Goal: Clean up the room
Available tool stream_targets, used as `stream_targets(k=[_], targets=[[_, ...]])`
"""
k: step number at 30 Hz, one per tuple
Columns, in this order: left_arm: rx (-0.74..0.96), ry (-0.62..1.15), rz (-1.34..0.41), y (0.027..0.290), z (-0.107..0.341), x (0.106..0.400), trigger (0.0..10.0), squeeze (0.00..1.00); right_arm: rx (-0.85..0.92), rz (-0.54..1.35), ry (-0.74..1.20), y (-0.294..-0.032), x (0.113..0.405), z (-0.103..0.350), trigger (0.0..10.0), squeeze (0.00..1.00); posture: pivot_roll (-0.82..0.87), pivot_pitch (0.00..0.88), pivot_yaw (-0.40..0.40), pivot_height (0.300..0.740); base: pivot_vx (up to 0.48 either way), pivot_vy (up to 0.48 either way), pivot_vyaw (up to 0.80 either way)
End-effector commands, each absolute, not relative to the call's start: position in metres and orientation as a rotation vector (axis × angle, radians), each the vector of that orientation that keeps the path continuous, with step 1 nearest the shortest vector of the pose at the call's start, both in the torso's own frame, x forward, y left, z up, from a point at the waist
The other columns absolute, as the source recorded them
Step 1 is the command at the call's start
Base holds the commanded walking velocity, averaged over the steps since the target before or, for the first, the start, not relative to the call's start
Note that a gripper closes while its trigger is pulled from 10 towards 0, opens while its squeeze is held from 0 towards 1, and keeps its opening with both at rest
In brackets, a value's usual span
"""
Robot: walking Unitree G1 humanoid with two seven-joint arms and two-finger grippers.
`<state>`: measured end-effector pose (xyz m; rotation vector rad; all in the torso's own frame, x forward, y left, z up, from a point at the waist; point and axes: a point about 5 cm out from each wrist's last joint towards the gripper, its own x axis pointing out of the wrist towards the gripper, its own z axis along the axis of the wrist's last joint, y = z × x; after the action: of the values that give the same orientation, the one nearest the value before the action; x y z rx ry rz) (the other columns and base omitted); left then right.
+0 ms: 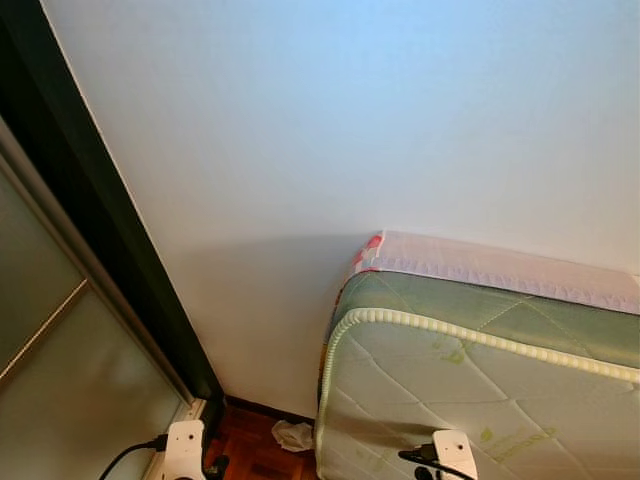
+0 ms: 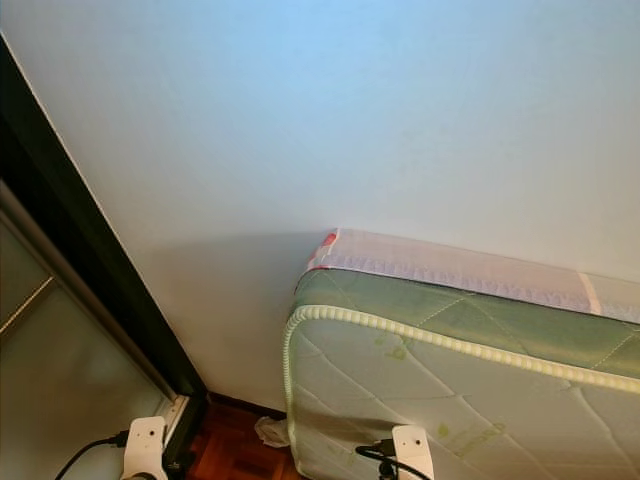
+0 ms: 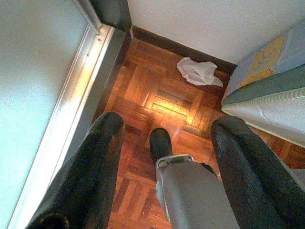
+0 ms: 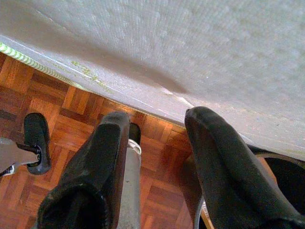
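A crumpled white cloth (image 3: pixel 199 72) lies on the parquet floor (image 3: pixel 157 100) beside the mattress (image 1: pixel 470 400), both grippers hanging with fingers spread, no writing legible.

Crumpled white cloth (image 1: pixel 292 435) on the parquet floor (image 3: pixel 157 100): partly hidden behind the mattress (image 1: pixel 480 390) corner in the head views. Mattress cut off by the right and bottom edges. Left gripper (image 3: pixel 164 167) and right gripper (image 4: pixel 155 167): finger bases run out of frame. Cloth's make too small to tell.
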<state>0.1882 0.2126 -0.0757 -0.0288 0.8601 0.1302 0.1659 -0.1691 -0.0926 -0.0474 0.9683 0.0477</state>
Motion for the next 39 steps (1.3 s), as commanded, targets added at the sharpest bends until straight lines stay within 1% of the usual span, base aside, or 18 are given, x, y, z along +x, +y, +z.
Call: stream_targets(k=[1, 20, 21, 23, 25, 28, 31, 39], targets=[[0.042, 0.935, 0.023, 0.191, -0.063, 0.224, 10.0, 0.00, 0.113, 0.004, 0.958, -0.144, 0.210, -0.075, 10.0, 0.00, -0.09, 0.000, -0.015, 0.740, 0.000, 0.000, 0.00], [0.042, 0.935, 0.023, 0.191, -0.063, 0.224, 10.0, 0.00, 0.113, 0.004, 0.958, -0.144, 0.210, -0.075, 10.0, 0.00, -0.09, 0.000, -0.015, 0.740, 0.000, 0.000, 0.00], [0.047, 0.935, 0.020, 0.191, -0.063, 0.224, 10.0, 0.00, 0.108, 0.011, 0.963, -0.143, 0.209, -0.075, 10.0, 0.00, -0.08, 0.000, -0.017, 0.740, 0.000, 0.000, 0.00], [0.080, 0.929, -0.010, 0.182, -0.061, 0.228, 10.0, 0.00, 0.020, 0.074, 0.999, -0.132, 0.195, -0.082, 10.0, 0.00, -0.08, 0.000, -0.018, 0.740, 0.000, 0.000, 0.00], [0.094, 0.927, -0.023, 0.182, -0.061, 0.229, 10.0, 0.00, 0.015, 0.068, 0.997, -0.131, 0.194, -0.083, 10.0, 0.00, -0.08, 0.000, -0.015, 0.740, 0.000, 0.000, 0.00], [0.094, 0.929, -0.019, 0.182, -0.061, 0.229, 10.0, 0.00, 0.088, 0.013, 0.986, -0.130, 0.194, -0.083, 10.0, 0.00, -0.09, 0.000, -0.014, 0.740, 0.000, 0.000, 0.00], [0.094, 0.934, -0.015, 0.182, -0.061, 0.229, 10.0, 0.00, 0.109, -0.008, 0.989, -0.130, 0.194, -0.083, 10.0, 0.00, -0.09, 0.000, -0.011, 0.740, 0.000, 0.000, 0.00], [0.095, 0.939, -0.007, 0.182, -0.062, 0.228, 10.0, 0.00, 0.103, -0.002, 1.000, -0.130, 0.193, -0.084, 10.0, 0.00, -0.09, 0.000, -0.010, 0.740, 0.000, 0.000, 0.00]])
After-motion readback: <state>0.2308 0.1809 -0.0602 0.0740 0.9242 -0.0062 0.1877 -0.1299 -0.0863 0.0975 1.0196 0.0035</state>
